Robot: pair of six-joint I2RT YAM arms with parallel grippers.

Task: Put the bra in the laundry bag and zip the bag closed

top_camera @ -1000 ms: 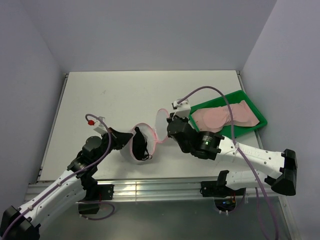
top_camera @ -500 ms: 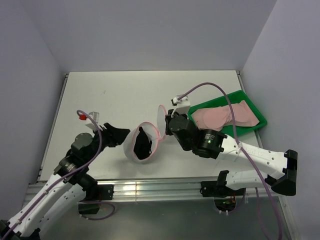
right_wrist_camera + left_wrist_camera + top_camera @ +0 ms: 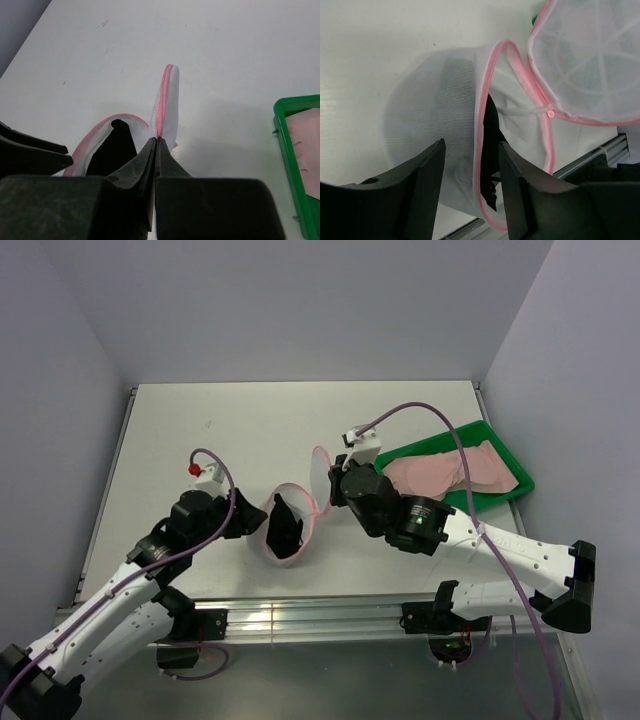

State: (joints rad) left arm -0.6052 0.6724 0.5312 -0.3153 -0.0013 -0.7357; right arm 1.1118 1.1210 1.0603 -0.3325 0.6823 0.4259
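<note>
The laundry bag (image 3: 262, 540), a white mesh pouch with a pink zipper rim, lies open at the table's front middle. Its domed lid (image 3: 321, 472) stands upright. A black item (image 3: 284, 528) sits inside the bag. My right gripper (image 3: 330, 496) is shut on the lid's pink rim (image 3: 159, 131). My left gripper (image 3: 470, 192) is open, and the bag's left rim (image 3: 479, 150) runs between its fingers. In the green tray (image 3: 512, 492) at the right lies the pale pink bra (image 3: 450, 472), far from my left gripper.
The tray's green wall (image 3: 286, 150) is close to the right of my right gripper. Purple walls enclose the white table (image 3: 240, 430) on three sides. A metal rail (image 3: 300, 618) runs along the near edge.
My left gripper has opened, letting go of the bag's rim, drawn back, then come forward astride the rim. The right gripper has lifted the lid slightly up and left.
</note>
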